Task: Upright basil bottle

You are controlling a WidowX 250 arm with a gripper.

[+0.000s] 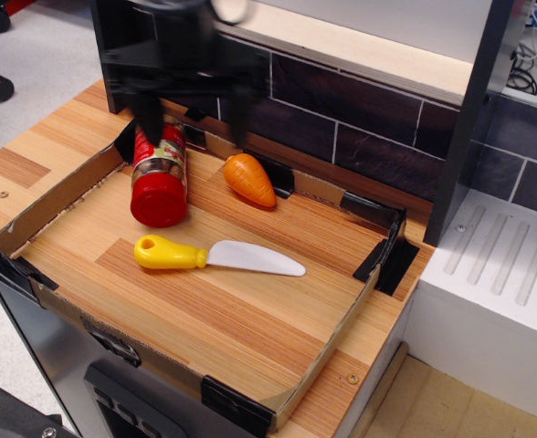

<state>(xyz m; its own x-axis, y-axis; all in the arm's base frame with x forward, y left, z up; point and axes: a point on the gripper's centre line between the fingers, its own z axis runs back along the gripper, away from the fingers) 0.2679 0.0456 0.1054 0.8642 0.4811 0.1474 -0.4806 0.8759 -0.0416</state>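
Note:
The basil bottle lies on its side at the back left of the cardboard tray, with its red cap toward the front and its base toward the back corner. My gripper hangs blurred above the bottle's far end, its two dark fingers spread apart, one over the bottle and one to its right. It is open and holds nothing.
An orange toy carrot lies right of the bottle. A yellow-handled toy knife lies in front of both. A dark brick back wall stands behind the tray, and a white ribbed block stands at the right.

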